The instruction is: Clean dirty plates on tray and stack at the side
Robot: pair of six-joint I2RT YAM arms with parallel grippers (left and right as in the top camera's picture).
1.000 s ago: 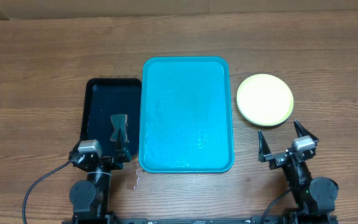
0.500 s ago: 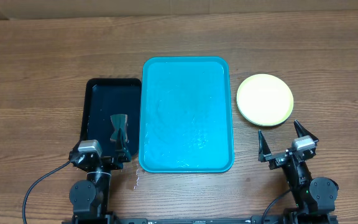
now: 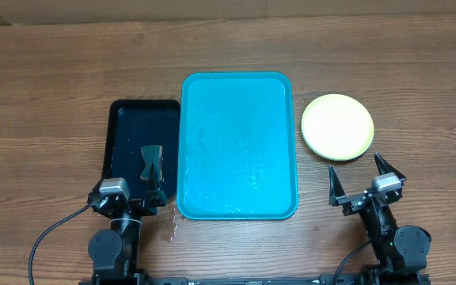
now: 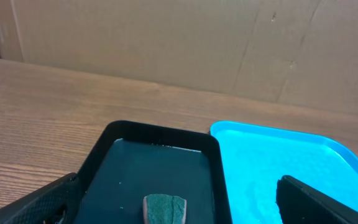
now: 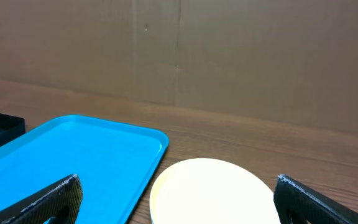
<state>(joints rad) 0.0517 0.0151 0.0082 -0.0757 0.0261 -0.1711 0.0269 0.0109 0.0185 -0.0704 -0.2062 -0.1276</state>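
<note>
Turquoise tray (image 3: pixel 238 146) lies mid-table, touching a black tray (image 3: pixel 129 142) that holds a green sponge (image 4: pixel 163 208) | plates (image 3: pixel 337 127) rest on the table (image 3: pixel 54 79) just right of the tray, only a lime-rimmed one showing | left gripper (image 4: pixel 178 186) spread wide at the sponge, holding nothing | right gripper (image 5: pixel 178 183) spread wide near the plates, holding nothing
</note>
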